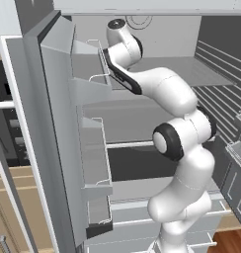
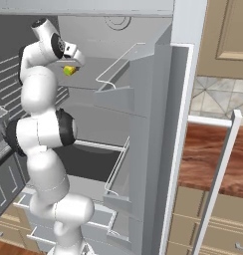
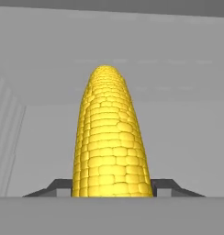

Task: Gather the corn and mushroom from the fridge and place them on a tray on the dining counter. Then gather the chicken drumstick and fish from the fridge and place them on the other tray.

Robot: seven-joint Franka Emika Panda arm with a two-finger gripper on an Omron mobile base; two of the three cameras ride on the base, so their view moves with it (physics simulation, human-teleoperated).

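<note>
A yellow corn cob (image 3: 109,137) stands lengthwise between my gripper's (image 3: 111,189) two dark fingertips (image 3: 58,186), which press against its lower sides. In the right base view the corn (image 2: 69,70) shows as a small yellow piece under the hand, high up inside the open fridge. The gripper (image 2: 71,65) is shut on the corn, just above the upper grey shelf (image 1: 201,69). Behind the cob lie the pale back wall and upper shelf of the fridge.
The fridge door stands open, with wire-railed door bins (image 1: 95,158) on the left in the left base view and bins (image 2: 118,74) on the right in the right base view. Drawers (image 2: 101,214) sit low in the fridge. A ribbed side wall (image 1: 221,99) closes the compartment.
</note>
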